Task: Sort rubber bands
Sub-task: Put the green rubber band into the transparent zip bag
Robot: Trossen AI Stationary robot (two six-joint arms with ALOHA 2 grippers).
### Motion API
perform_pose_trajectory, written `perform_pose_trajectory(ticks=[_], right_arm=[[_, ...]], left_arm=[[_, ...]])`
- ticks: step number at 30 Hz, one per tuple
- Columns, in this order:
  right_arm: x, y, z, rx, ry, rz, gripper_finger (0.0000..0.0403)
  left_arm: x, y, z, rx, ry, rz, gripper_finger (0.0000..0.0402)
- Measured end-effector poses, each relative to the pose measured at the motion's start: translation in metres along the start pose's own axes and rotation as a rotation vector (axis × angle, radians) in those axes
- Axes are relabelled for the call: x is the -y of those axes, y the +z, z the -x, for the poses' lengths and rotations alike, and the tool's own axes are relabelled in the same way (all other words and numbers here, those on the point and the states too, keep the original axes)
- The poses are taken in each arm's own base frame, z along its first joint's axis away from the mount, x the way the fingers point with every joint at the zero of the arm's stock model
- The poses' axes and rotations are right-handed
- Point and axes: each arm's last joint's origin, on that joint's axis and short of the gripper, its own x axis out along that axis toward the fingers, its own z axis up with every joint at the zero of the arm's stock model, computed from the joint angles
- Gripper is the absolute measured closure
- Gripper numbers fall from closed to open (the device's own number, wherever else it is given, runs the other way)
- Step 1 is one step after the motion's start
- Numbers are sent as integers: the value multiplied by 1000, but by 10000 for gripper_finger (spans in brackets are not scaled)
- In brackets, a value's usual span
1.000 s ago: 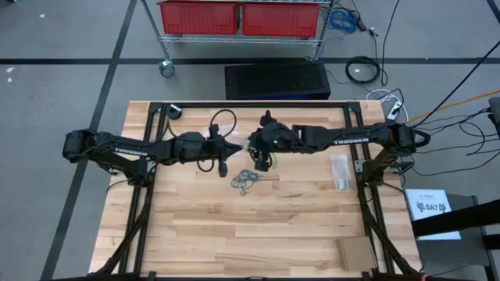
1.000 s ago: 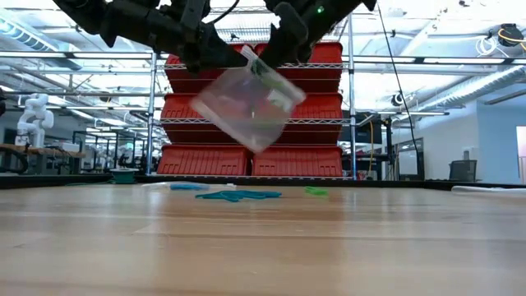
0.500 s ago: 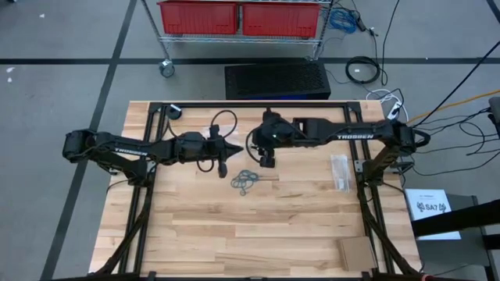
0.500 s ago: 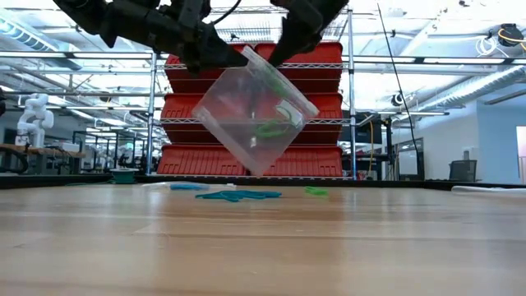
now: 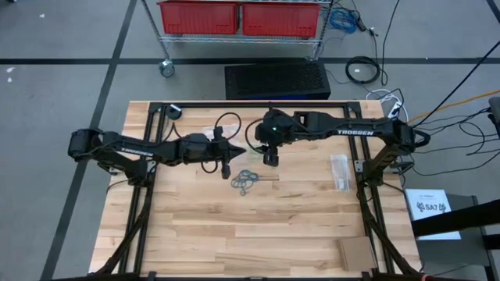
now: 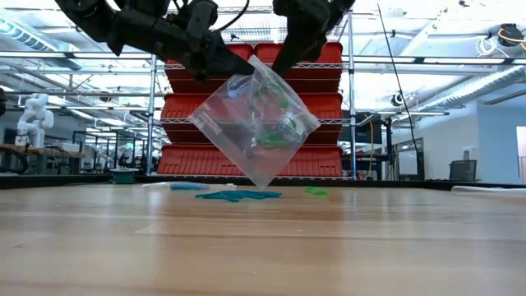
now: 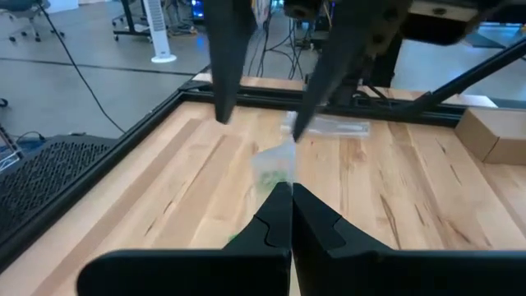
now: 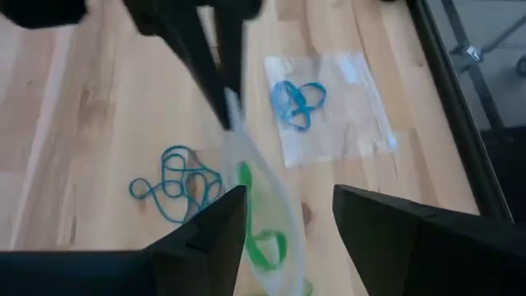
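Nearest you, the front half of the table [image 5: 258, 234] is bare wood except for a cardboard box at the right. Farther in, around the middle, a tangle of dark grey-blue rubber bands [image 5: 244, 182] lies loose on the boards, just on the near side of both grippers. In the low view, loose green bands [image 6: 316, 191] sit apart from that pile, and in the right wrist view a second clear bag [image 8: 329, 107] lies flat on the wood with bright blue bands [image 8: 297, 103] on or inside it; you cannot tell which.

Above the pile, the left gripper [image 5: 234, 150] has its fingers pressed together on the top edge of a clear plastic bag [image 6: 256, 125], which hangs tilted on one corner with green rubber bands [image 6: 271, 131] inside. The right gripper [image 5: 269, 156] stands beside the bag's top corner with its fingers apart, straddling the film without clearly gripping it.

Mind three risks. The bag hangs from a single pinch, so a jolt could swing it and spill the green bands onto the grey-blue tangle, undoing the sort. If the right fingers close on film instead of a band, they could tear the bag free. The bag's lowest corner hangs close over the table, so lowering it could drag through the pile.
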Motion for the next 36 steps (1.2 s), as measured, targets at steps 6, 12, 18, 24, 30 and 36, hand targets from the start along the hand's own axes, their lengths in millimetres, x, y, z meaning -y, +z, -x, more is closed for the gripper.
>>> perform_pose_trajectory(ticks=[6,12,18,24,30,36], right_arm=[[0,-5,4,-51,-26,23,227],[-1,-24,30,-222,3,-20,227],[-4,-50,38,-385,12,-116,227],[-14,-111,3,-329,102,-213,227],[-27,-167,-35,90,117,-287,231],[-28,-185,-44,521,80,-391,250]], left_arm=[[2,3,1,20,-5,-31,401],[0,6,5,31,29,-50,401],[-3,-5,8,22,107,-50,401],[-5,-11,17,73,125,-42,401],[-3,-1,25,128,78,-61,401],[-2,10,34,195,24,-63,401]])
